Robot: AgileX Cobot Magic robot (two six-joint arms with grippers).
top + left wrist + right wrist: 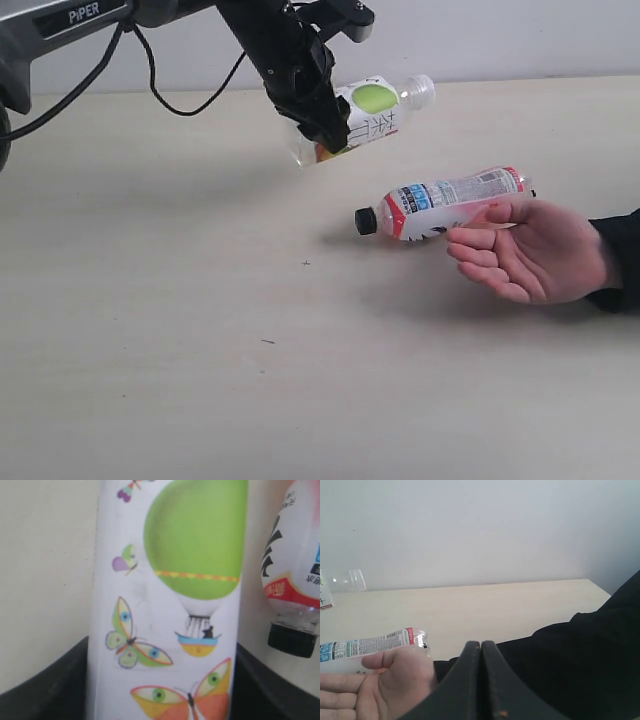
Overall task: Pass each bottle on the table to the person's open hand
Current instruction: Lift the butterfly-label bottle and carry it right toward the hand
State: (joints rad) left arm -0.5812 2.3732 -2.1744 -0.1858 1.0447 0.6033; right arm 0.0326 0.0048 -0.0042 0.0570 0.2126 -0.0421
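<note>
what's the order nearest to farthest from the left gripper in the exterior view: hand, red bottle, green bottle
1. green bottle, held by the left gripper, upper middle
2. red bottle, lying lower right of it
3. hand, far right

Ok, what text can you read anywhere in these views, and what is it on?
"PiPER": on the left arm, white letters on its casing.
On the held bottle: dark characters on the label, too blurred to read.
On the lying bottle: fine print and a red band of characters, too small to read.
Nothing else.
</note>
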